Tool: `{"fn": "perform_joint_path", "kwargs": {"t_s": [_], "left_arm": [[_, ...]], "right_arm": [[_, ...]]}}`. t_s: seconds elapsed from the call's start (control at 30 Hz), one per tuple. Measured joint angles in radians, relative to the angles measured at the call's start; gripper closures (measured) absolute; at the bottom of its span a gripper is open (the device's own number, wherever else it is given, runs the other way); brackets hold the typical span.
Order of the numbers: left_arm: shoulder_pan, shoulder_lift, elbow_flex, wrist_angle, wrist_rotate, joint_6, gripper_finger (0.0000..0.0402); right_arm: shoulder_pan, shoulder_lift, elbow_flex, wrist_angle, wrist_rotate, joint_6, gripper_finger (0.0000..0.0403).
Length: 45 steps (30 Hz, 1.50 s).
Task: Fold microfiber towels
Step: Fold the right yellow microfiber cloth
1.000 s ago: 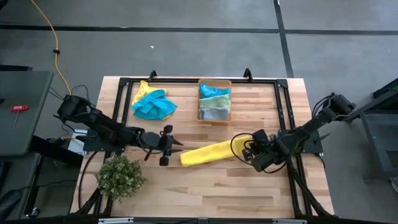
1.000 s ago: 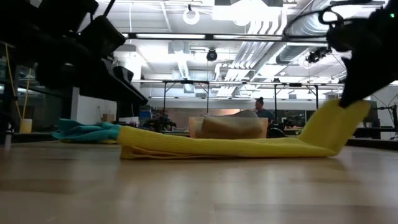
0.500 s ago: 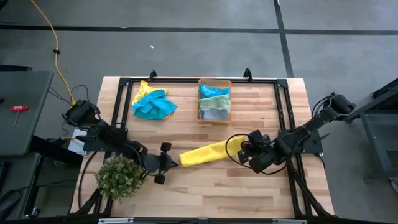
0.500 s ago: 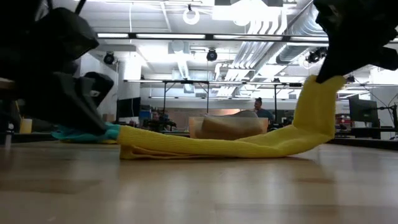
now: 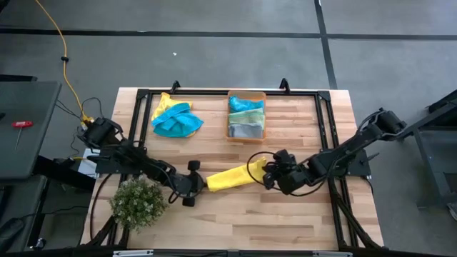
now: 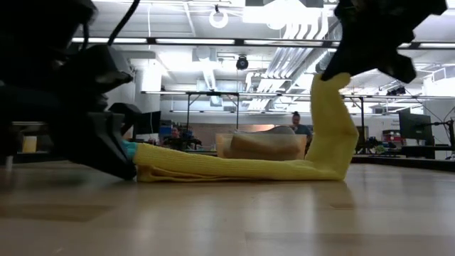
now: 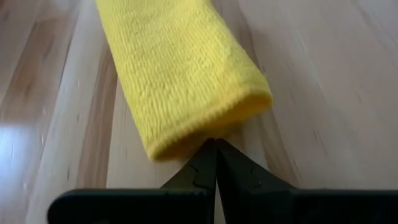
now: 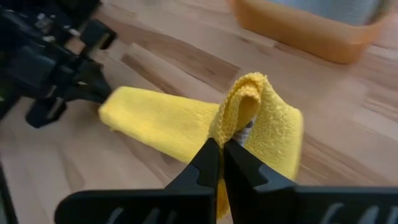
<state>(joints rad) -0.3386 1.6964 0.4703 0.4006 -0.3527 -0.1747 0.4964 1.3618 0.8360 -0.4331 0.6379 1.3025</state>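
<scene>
1. Yellow towel (image 5: 232, 176) lies folded into a long strip on the worktop (image 5: 235, 221), between the two pincers.
2. Left pincer (image 5: 203, 183): fingers together, tips pressed to the near end of the strip at worktop level. In the left wrist view the tips (image 7: 216, 149) meet just under the rounded fold of the yellow towel (image 7: 180, 74); whether any cloth is pinched there, cannot tell.
3. Right pincer (image 5: 267, 170): clamped on the opposite end of the strip and raised off the worktop. In the low view that end of the yellow towel (image 6: 334, 121) rises upright to the right pincer (image 6: 341, 67); the rest lies flat.
4. Right wrist view: the right pincer (image 8: 222, 149) closes on a bunched fold of yellow towel (image 8: 255, 118), with the strip trailing away toward the left pincer (image 8: 93, 93).
5. Beyond the right pincer, toward the far edge: an orange bin (image 5: 246, 114) holding folded towels (image 5: 245, 114) in teal, green and grey.
6. Beyond the left pincer, far side: a crumpled teal towel (image 5: 176, 120) over a bit of yellow cloth.
7. Plant (image 5: 137, 203) sits just beside the left arm, near the front edge.
8. Low view: a person (image 6: 296, 122) stands in the room behind the worktop.
</scene>
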Motion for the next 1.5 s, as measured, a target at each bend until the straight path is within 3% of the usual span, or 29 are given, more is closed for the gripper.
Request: {"fn": "perform_joint_path", "kwargs": {"t_s": [0.3,0.63,1.0,1.5], "left_arm": [[0.055,0.014,0.032,0.011,0.046,0.074,0.0401],[0.078,0.014,0.032,0.011,0.051,0.073,0.0402],[0.078,0.015,0.031,0.015,0.028,0.063,0.0402],[0.079,0.015,0.031,0.015,0.025,0.047,0.0402]], "right_arm": [[-0.041,0.116,0.000,0.278,-0.030,-0.158,0.0403],[-0.109,0.272,0.001,0.656,-0.138,-0.336,0.0403],[-0.168,0.451,0.000,0.987,-0.269,-0.387,0.0403],[-0.215,0.607,0.001,1.262,-0.288,-0.378,0.0403]]}}
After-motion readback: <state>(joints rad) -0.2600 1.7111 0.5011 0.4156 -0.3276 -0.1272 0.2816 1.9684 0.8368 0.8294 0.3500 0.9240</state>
